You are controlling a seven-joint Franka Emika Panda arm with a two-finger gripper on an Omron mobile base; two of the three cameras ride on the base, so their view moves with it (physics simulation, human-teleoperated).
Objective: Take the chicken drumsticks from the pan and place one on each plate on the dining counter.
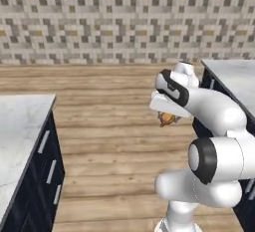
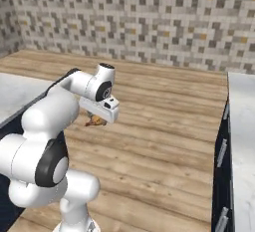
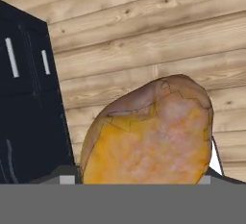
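An orange-brown chicken drumstick (image 3: 149, 131) sits between my fingers, close up in the hand view. It also hangs under the hand as a small drumstick (image 1: 167, 119) (image 2: 95, 121) in both base views. My gripper (image 1: 167, 118) (image 2: 97, 120) is shut on it, held in the air over the wooden floor between two counters. The pan and the plates are out of view. I cannot tell which marble counter is the dining counter.
A marble counter (image 1: 22, 126) (image 2: 12, 91) over navy cabinets stands on the left and another marble counter (image 1: 234, 76) (image 2: 244, 126) on the right. Navy cabinet fronts (image 3: 24, 98) with pale handles lie at the left in the hand view. Wooden floor (image 1: 109, 126) runs to a mosaic-tiled wall (image 1: 124, 17).
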